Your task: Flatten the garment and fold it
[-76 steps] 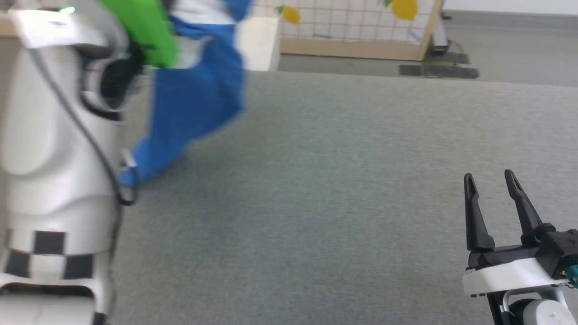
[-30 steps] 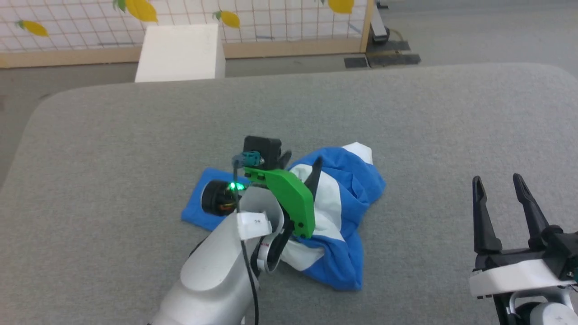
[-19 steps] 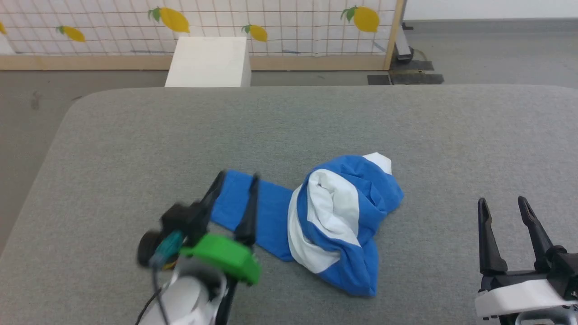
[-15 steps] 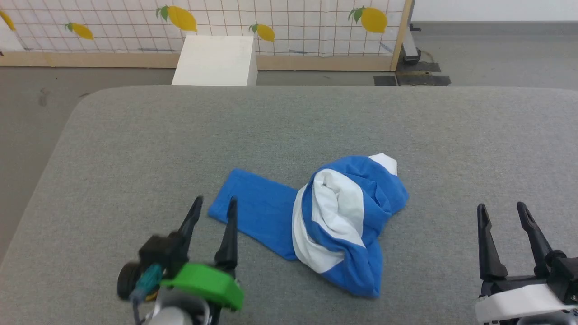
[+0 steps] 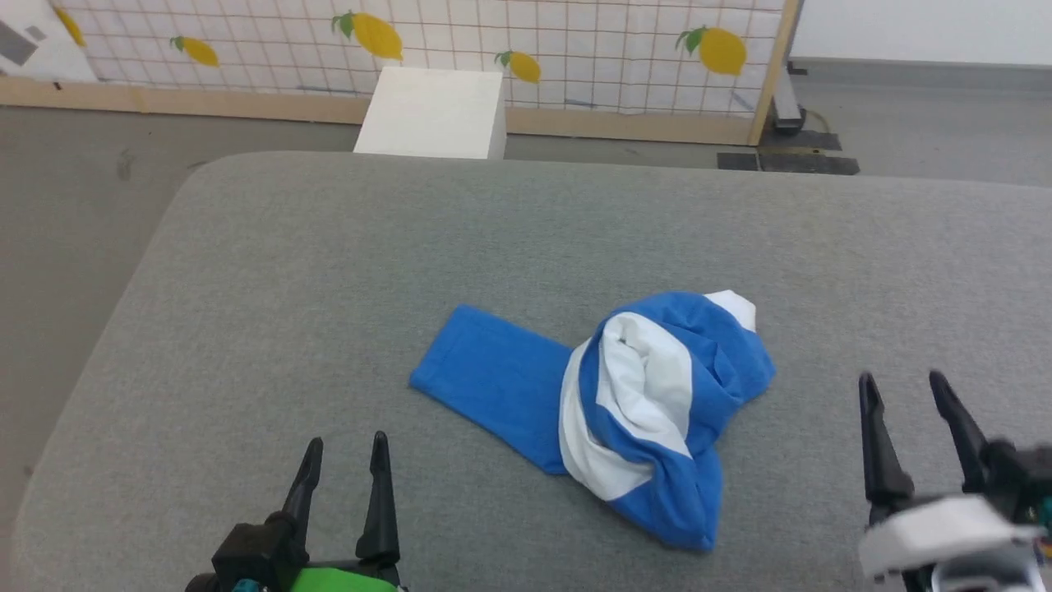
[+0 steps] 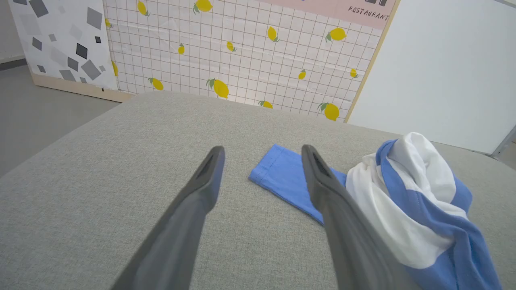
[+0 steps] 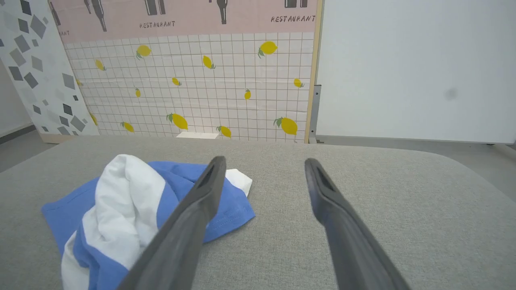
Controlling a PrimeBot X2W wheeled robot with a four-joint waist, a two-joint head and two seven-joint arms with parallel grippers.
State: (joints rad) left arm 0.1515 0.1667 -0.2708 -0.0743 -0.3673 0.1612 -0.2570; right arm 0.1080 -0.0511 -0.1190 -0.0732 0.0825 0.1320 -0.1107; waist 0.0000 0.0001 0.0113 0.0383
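- The garment [image 5: 641,411] lies crumpled on the grey desk [image 5: 411,247], roughly mid-surface and slightly toward the robot's right.
- Garment condition: bunched into a heap of blue and white folds, not flattened and not folded. One blue sleeve [image 5: 493,382] lies flat on the desk, extending from the heap toward the robot's left.
- Left hand [image 5: 346,441]: fingers spread wide, holding nothing. It sits at the near edge of the desk, apart from the sleeve and not touching the fabric.
- In the left wrist view, the left hand [image 6: 263,150] points across the desk, with the sleeve end ahead between the fingers and the heap [image 6: 411,209] off to the side.
- Right hand [image 5: 901,380]: fingers spread wide, holding nothing. It is near the right side of the heap, clear of the cloth.
- In the right wrist view, the right hand [image 7: 265,162] has the heap [image 7: 125,201] beside and partly behind one finger.
- Beyond the desk: a white box [image 5: 431,113] on the floor and a lemon-print panel [image 5: 575,49].
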